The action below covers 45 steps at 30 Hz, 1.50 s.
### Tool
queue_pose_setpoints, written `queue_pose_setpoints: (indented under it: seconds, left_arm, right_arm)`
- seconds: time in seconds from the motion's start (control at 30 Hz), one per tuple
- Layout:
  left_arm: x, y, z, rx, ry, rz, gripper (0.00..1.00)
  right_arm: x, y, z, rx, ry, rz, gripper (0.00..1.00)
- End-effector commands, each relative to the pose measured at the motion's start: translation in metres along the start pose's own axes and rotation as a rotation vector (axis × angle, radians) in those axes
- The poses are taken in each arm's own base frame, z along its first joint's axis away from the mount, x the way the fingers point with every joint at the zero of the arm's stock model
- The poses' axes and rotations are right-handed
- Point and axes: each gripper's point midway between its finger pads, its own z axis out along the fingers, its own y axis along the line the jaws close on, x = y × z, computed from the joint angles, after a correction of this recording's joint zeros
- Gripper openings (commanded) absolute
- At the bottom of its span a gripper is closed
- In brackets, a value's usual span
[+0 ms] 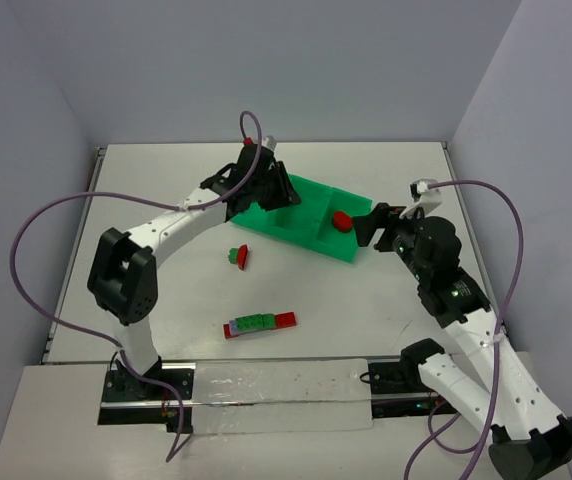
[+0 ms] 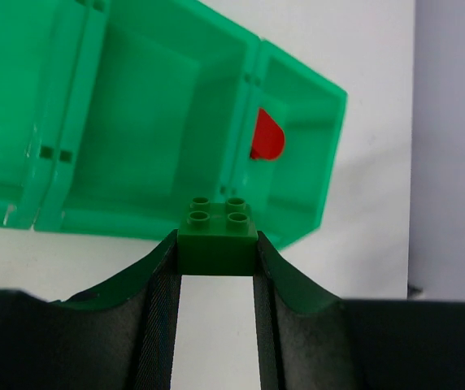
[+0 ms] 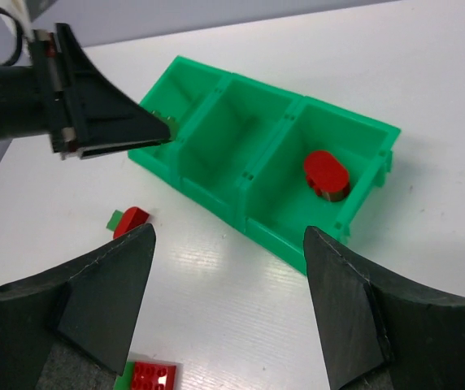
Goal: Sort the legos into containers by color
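Observation:
My left gripper (image 2: 216, 258) is shut on a dark green brick (image 2: 217, 234) and holds it above the left end of the green tray (image 2: 135, 219); the gripper hides it in the top view (image 1: 265, 203). The tray (image 1: 286, 240) has three compartments. A red rounded brick (image 1: 341, 221) lies in the right one, and the other two look empty. My right gripper (image 3: 228, 236) is open and empty, near the tray's right end (image 1: 368, 228). A red-and-green piece (image 1: 238, 256) and a red, green and lavender stack (image 1: 260, 324) lie on the table.
The white table ends at raised edges by the grey walls at the back and sides. Purple cables loop over both arms. The left arm's gripper (image 3: 94, 114) hangs above the tray's left end in the right wrist view.

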Motion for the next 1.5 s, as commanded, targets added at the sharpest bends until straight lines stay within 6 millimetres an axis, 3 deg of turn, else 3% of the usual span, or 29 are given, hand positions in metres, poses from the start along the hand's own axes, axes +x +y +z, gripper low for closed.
queue_pose_setpoints:
  seconds: [0.0,0.27,0.43,0.5,0.53,0.57,0.6,0.63,0.7,0.87,1.0,1.03,1.13,1.17,1.2,1.27,1.47]
  left_arm:
    - [-0.027,0.0,0.022,-0.083,-0.081,-0.093,0.0]
    - [-0.027,0.007,0.063,-0.117,-0.071,-0.116,0.0]
    - [-0.024,0.012,0.078,-0.134,-0.06,-0.116,0.0]
    - [-0.021,0.014,0.083,-0.136,-0.046,-0.11,0.1]
    - [-0.022,0.013,0.083,-0.133,-0.045,-0.107,0.19]
    - [-0.021,0.012,0.083,-0.13,-0.04,-0.106,0.2]
    - [-0.021,0.011,0.083,-0.126,-0.041,-0.103,0.32]
    - [-0.022,0.008,0.081,-0.105,-0.045,-0.1,0.6]
    - [-0.024,0.004,0.076,-0.087,-0.055,-0.091,0.78]
    - [-0.034,-0.004,0.056,-0.073,-0.092,-0.06,0.83]
    - [-0.054,-0.023,0.01,-0.023,-0.202,0.004,0.83]
    - [-0.043,-0.007,0.008,-0.06,-0.195,0.012,0.83]
    - [-0.048,0.022,-0.034,-0.176,-0.291,0.013,0.85]
    - [-0.041,0.046,-0.04,-0.261,-0.303,0.016,0.9]
    - [-0.045,0.045,-0.049,-0.26,-0.32,0.01,0.91]
    - [-0.03,0.083,-0.067,-0.393,-0.331,0.021,0.97]
    - [0.019,0.137,-0.071,-0.53,-0.246,-0.02,0.99]
  right_arm:
    - [0.004,-0.015,-0.01,0.069,-0.019,0.015,0.81]
    - [0.011,-0.016,-0.009,0.07,0.003,0.035,0.81]
    - [0.013,-0.015,-0.011,0.064,0.003,0.044,0.81]
    - [0.013,-0.016,-0.012,0.069,0.005,0.043,0.81]
    - [0.014,-0.017,-0.012,0.073,0.009,0.041,0.81]
    - [0.014,-0.017,-0.012,0.073,0.008,0.041,0.81]
    - [0.015,-0.018,-0.012,0.074,0.01,0.04,0.81]
    - [0.015,-0.016,-0.013,0.067,0.012,0.037,0.81]
    - [0.018,-0.014,-0.013,0.054,0.025,0.033,0.81]
    - [0.019,-0.013,-0.013,0.049,0.026,0.042,0.81]
    - [0.02,-0.013,-0.013,0.043,0.029,0.042,0.81]
    - [0.021,-0.012,-0.013,0.038,0.033,0.038,0.81]
    - [0.022,-0.01,-0.011,0.023,0.03,0.031,0.81]
    - [0.025,-0.011,-0.01,0.024,0.032,0.032,0.81]
    - [0.024,-0.01,-0.009,0.021,0.029,0.036,0.81]
    - [0.028,-0.009,-0.003,0.011,0.038,0.048,0.81]
    - [0.034,0.007,0.008,-0.072,0.074,0.071,0.81]
